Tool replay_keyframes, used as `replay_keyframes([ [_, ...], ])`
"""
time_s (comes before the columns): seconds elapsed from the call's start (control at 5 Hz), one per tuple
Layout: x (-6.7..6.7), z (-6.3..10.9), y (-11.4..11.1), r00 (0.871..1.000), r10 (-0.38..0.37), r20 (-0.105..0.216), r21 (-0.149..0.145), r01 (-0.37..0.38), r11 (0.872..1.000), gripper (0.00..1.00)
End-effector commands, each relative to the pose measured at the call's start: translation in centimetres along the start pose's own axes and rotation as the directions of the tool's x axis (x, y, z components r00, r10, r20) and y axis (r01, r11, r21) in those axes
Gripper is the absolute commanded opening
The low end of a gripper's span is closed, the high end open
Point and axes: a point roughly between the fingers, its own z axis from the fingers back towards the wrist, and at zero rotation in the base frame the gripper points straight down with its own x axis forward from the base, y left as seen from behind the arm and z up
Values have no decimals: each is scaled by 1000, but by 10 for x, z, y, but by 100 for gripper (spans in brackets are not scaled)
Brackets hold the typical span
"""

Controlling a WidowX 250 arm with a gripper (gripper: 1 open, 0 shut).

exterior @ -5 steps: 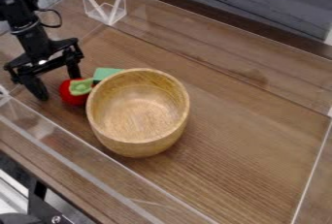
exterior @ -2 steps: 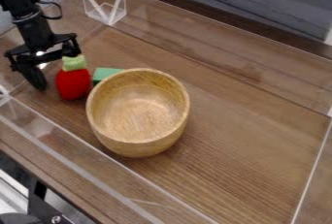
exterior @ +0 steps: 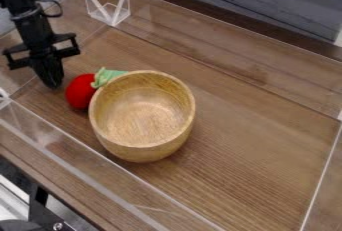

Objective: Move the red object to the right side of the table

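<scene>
Your closed gripper (exterior: 56,83) holds nothing, just left of the red object (exterior: 82,90).
You have the red object on the left part of the table (exterior: 247,95), beside the round wooden bowl (exterior: 143,116), green block (exterior: 114,76) behind.
</scene>
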Motion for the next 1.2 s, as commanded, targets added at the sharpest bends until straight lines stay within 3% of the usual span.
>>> replay_keyframes([
  [0.0,-1,47,-26,987,-136,84,3,136,991,0],
  [0.2,-11,72,-49,971,-220,93,-6,221,975,0],
  [0.4,-28,84,-68,955,-279,96,-8,281,960,0],
  [0.6,-41,76,-69,949,-302,87,7,302,953,100],
  [1.0,-49,42,-81,935,-348,62,25,347,937,100],
])
